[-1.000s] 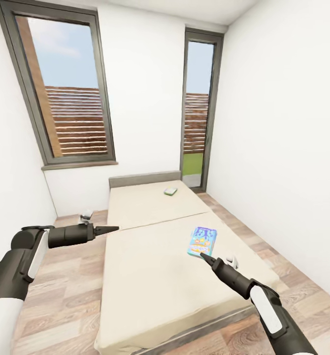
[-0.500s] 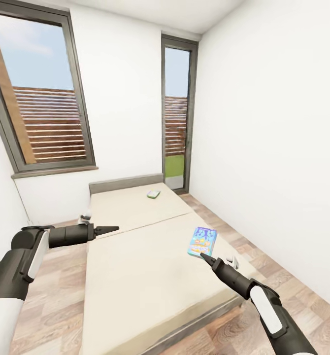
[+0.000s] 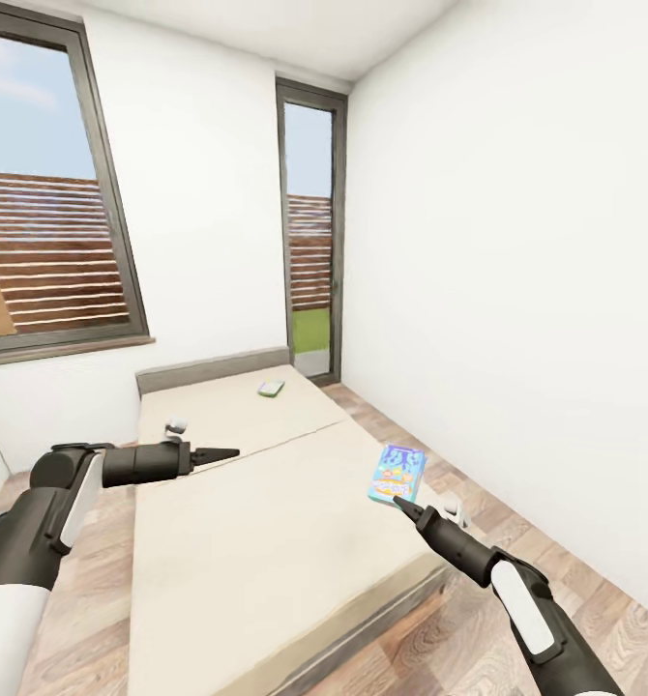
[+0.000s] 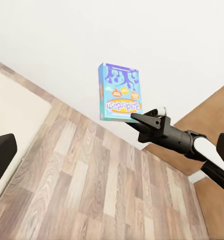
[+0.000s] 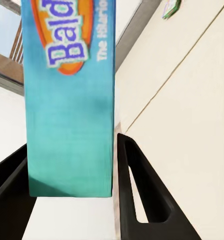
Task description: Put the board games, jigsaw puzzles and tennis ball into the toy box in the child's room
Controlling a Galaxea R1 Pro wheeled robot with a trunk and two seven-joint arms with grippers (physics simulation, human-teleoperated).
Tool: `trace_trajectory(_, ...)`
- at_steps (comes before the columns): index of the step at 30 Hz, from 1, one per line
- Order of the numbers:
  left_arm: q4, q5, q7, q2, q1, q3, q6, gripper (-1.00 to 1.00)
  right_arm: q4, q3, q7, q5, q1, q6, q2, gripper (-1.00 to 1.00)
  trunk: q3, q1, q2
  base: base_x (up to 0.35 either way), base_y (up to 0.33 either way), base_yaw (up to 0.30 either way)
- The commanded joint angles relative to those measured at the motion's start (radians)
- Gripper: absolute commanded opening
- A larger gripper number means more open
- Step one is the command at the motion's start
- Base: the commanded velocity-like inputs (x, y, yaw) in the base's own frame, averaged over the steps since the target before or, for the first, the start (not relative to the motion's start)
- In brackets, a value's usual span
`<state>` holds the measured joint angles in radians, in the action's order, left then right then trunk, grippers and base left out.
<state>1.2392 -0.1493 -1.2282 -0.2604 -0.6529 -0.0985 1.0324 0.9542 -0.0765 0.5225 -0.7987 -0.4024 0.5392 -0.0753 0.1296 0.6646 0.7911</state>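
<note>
Long beige bed with grey headboard is the landmark, running from near the robot to the far window wall.

Small green-and-white flat board game box lies flat on the bed's far end, just short of the headboard. Untouched, well apart from both arms.

Blue rectangular cardboard board game box with orange-and-purple print is held off the bed, above its right edge, upright on its short end. Left wrist view shows it clear of everything, wall behind it.

Right gripper is clamped on the box's bottom edge, jaws held well apart by its thickness, one black finger flat against each face.

Left gripper hangs over the bed's left side, mid-length, holding nothing. Tips are wide apart.

Handling, my read: thin stiff card, light, glossy faces so likely slippery. An end-edge pinch leaves a long lever, so it may swing or slip on turns. A grip nearer mid-length across the thin dimension would be steadier. Same for the green box: take it by a long edge.
</note>
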Motion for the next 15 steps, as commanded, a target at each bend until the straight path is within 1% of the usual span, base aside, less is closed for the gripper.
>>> trace_trajectory(1,0.000,-0.001,-0.002,0.000,-0.001,0.000,0.006,1.00,0.000,-0.002,0.001,-0.008,-0.001,0.008,0.001,-1.00,-0.003,-0.004,-0.006,0.000,0.000,-0.221)
trace_trajectory(15,0.000,-0.001,-0.002,0.000,-0.001,0.002,0.006,1.00,0.000,-0.002,0.001,-0.008,-0.001,0.008,0.002,-1.00,-0.062,-0.057,-0.104,0.000,0.000,-0.207)
